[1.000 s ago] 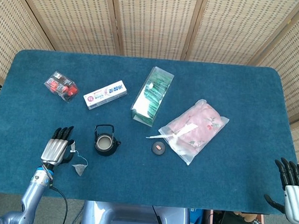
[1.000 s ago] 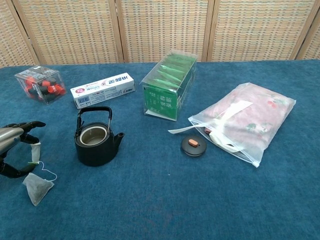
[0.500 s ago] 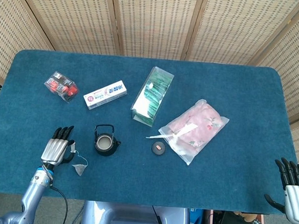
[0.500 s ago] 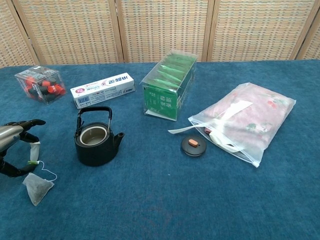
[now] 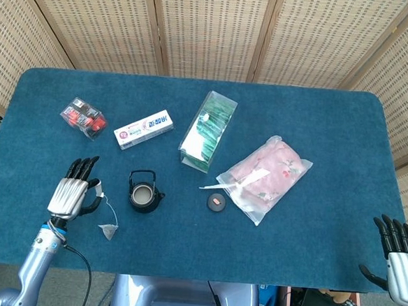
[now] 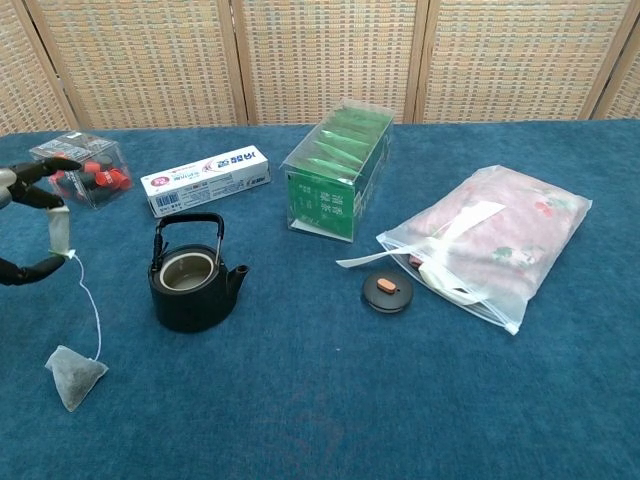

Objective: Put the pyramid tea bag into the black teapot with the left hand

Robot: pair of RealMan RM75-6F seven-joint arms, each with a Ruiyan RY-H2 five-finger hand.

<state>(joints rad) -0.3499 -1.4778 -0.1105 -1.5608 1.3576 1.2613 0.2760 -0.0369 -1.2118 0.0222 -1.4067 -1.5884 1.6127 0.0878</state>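
My left hand (image 5: 70, 194) is raised at the table's front left and pinches the paper tag (image 6: 60, 232) of the pyramid tea bag (image 6: 75, 378) between thumb and a finger. The string runs in a slack curve down to the tea bag (image 5: 107, 230), which sits low at the blue cloth, left of the black teapot (image 6: 193, 280). The black teapot (image 5: 144, 192) stands upright and open, to the right of the hand. Its lid (image 6: 387, 291) lies apart on the cloth to the right. My right hand (image 5: 396, 254) hangs open past the table's front right edge, holding nothing.
A toothpaste box (image 5: 144, 128) and a clear box of red and black items (image 5: 83, 116) lie behind the teapot. A clear box of green tea packets (image 6: 338, 170) stands at centre. A pink bag in clear plastic (image 6: 495, 240) lies to the right.
My left hand has risen and drawn back to the left with the tag, drawing the string out, still curved. The tea bag stays at about the same spot. The right hand has not moved.
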